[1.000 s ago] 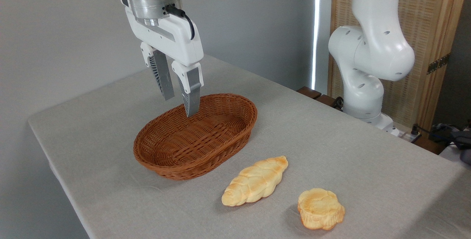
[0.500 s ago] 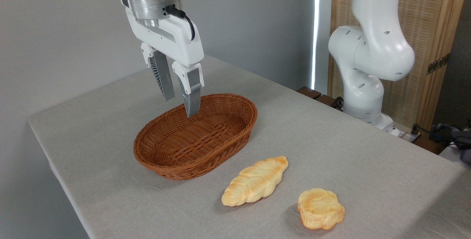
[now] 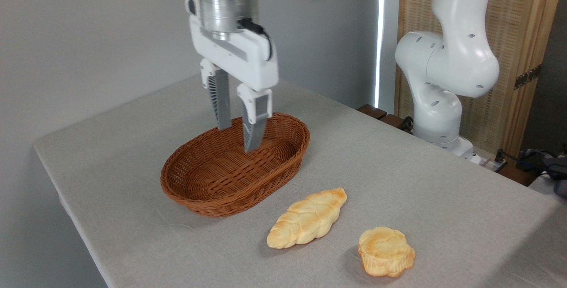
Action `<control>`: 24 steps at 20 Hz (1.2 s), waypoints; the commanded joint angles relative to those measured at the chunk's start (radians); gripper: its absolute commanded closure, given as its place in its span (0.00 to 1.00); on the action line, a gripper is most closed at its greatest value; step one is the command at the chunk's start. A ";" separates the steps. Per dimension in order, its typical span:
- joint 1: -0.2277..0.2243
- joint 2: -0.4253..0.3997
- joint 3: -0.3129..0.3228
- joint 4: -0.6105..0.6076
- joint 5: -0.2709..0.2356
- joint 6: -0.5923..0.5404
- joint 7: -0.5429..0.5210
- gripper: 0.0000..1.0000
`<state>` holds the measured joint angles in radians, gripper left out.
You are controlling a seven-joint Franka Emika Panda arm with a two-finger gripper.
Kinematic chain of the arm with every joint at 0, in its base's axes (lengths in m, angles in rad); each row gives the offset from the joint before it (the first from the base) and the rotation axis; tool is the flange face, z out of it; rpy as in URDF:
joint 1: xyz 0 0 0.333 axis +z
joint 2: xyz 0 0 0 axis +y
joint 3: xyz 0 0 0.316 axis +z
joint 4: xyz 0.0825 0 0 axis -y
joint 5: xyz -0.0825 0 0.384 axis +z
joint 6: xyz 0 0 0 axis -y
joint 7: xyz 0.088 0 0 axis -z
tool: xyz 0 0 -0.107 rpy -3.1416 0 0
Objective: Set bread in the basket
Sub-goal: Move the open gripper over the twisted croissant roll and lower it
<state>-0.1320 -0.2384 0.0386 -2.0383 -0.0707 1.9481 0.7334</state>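
The braided bread [image 3: 307, 219] lies on the grey tablecloth in front of and to the right of the basket [image 3: 201, 197], apart from it. The oval brown wicker basket holds nothing. My gripper [image 3: 238, 139] hangs above the basket's far half, pointing down, fully open and with nothing between its fingers. It is well behind and to the left of the bread.
A small round golden bun [image 3: 386, 251] sits on the cloth to the right of the bread. The robot's white base [image 3: 438, 106] stands at the table's far right edge. The table's front edge is out of view below the bread and bun.
My gripper has moved to the right, from over the basket's far left rim to over its far middle. Bread, bun and basket have not moved.
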 commanded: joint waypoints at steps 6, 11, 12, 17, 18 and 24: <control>-0.001 -0.119 0.175 -0.217 0.011 0.222 0.115 0.00; -0.005 -0.121 0.213 -0.247 0.068 0.229 0.135 0.00; -0.005 -0.121 0.214 -0.255 0.072 0.236 0.135 0.00; -0.005 -0.090 0.214 -0.315 0.095 0.339 0.135 0.00; -0.005 -0.079 0.214 -0.316 0.104 0.345 0.135 0.00; -0.006 -0.050 0.214 -0.324 0.123 0.348 0.135 0.00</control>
<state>-0.1271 -0.2919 0.2418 -2.3516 0.0362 2.2730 0.8597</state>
